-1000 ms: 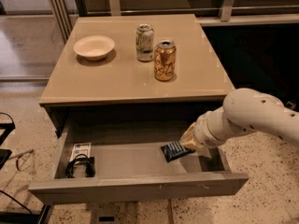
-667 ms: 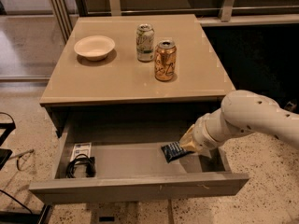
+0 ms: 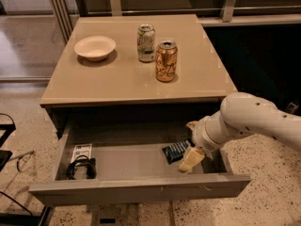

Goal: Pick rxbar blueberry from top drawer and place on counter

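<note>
Two cans and one bowl stand on the counter point(image 3: 117, 81): a pale shallow bowl point(image 3: 95, 47) toward the left rear, a green-and-white can point(image 3: 146, 43) near the middle rear, and a copper-coloured can point(image 3: 166, 61) just in front of it and to its right, the two cans near but apart. Below, the top drawer point(image 3: 141, 190) is pulled out, its plain flat front panel nearest the camera. Drawer contents, left end: one white card point(image 3: 82, 150) with dark print lying flat, and one black coiled cable point(image 3: 81, 168) just in front of it, overlapping its near edge. Drawer contents, right end: one rxbar blueberry point(image 3: 174, 151) in a dark navy wrapper with white print, lying at a slant on the drawer floor, well apart from the cable. One white arm point(image 3: 249, 121) enters from the right and reaches down into the drawer's right end. Its gripper point(image 3: 189, 145) sits at the bar's right end, the two tan fingers point(image 3: 190, 159) spread apart — one toward the drawer's back, one toward its front panel — with the bar's end between them. They are not closed on the bar; whether the front finger touches the wrapper cannot be told.
</note>
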